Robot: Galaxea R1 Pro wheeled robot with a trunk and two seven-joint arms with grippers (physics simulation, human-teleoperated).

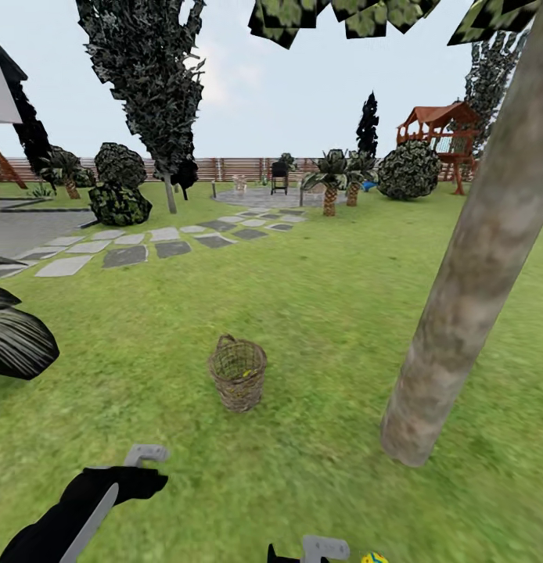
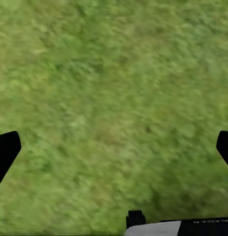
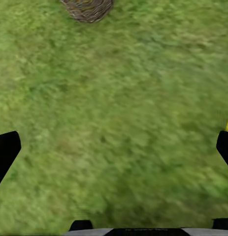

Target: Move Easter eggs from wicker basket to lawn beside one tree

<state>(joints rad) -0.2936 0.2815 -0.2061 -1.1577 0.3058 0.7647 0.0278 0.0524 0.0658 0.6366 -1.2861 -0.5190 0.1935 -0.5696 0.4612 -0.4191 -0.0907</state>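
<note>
Wicker basket (image 1: 238,381) stood on the lawn (image 1: 318,313) beside the tree (image 1: 467,289).
One Easter egg (image 1: 373,558) lay beside the right gripper; both grippers' fingers (image 2: 6,150) were spread apart, empty.

Your left arm (image 1: 68,516) is a glossy black shell with a pale grey panel running along it, ending in a light grey, angular bracket. The left gripper (image 2: 114,150) has two black fingers (image 2: 5,150), with a black-and-white body below bearing small pale lettering too blurred to read. Your right gripper (image 3: 114,150) has matching black fingers and a grey-white body.
</note>
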